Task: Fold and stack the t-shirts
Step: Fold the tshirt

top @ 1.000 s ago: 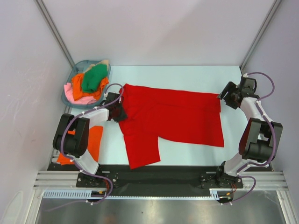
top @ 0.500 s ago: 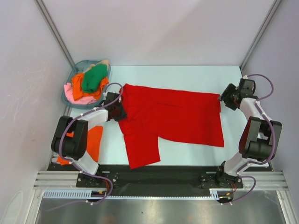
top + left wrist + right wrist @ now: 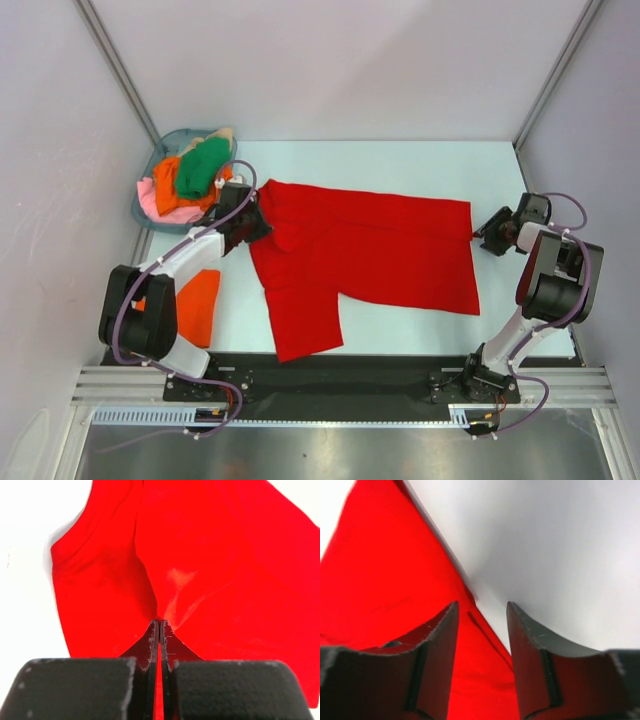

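Pale table (image 3: 400, 160): L gripper (image 3: 159, 622) clenched on red t-shirt (image 3: 380, 250), 9 o'clock; R gripper (image 3: 482, 607), 3 o'clock, jaws apart. It may miss the hem, skewing the fold.

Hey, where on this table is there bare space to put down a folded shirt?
Bare: the far table strip between the red t-shirt and the back wall, and the near-right patch between that shirt and the base rail. Crowded: the left side, with the basket, orange t-shirt and left pincer gripping the red shirt.
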`<move>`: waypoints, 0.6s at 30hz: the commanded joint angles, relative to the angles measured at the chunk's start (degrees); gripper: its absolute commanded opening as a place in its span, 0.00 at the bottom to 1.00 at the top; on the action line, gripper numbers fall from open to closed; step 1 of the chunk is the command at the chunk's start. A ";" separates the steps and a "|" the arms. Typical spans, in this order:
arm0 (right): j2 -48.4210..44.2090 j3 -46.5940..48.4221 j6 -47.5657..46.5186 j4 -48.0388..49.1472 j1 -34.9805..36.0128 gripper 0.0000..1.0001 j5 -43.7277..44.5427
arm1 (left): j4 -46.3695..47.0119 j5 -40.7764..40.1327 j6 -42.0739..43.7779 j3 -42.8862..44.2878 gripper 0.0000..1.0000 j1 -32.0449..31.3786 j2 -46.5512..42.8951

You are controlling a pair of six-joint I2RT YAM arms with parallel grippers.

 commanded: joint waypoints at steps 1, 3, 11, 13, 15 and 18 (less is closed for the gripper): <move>0.85 -1.16 1.59 4.13 0.10 0.47 -2.39 | -0.21 0.63 0.03 2.71 0.00 -0.45 -2.43; 1.03 -1.86 1.67 4.83 0.10 0.46 -2.48 | -0.38 0.98 0.12 3.33 0.00 -0.45 -2.60; 1.73 -2.65 2.99 6.77 0.10 0.41 -2.74 | -0.65 0.81 0.12 4.65 0.00 -0.45 -4.01; 2.17 -2.57 3.34 7.21 0.10 0.40 -3.44 | -0.73 0.63 0.12 4.74 0.00 -0.45 -4.19; 2.79 -2.57 3.78 7.74 0.10 0.36 -4.15 | -0.82 0.54 0.12 4.74 0.00 -0.45 -4.36; 3.14 -2.66 4.22 7.74 0.19 0.33 -4.67 | -0.82 0.45 0.03 5.17 0.00 -0.45 -4.28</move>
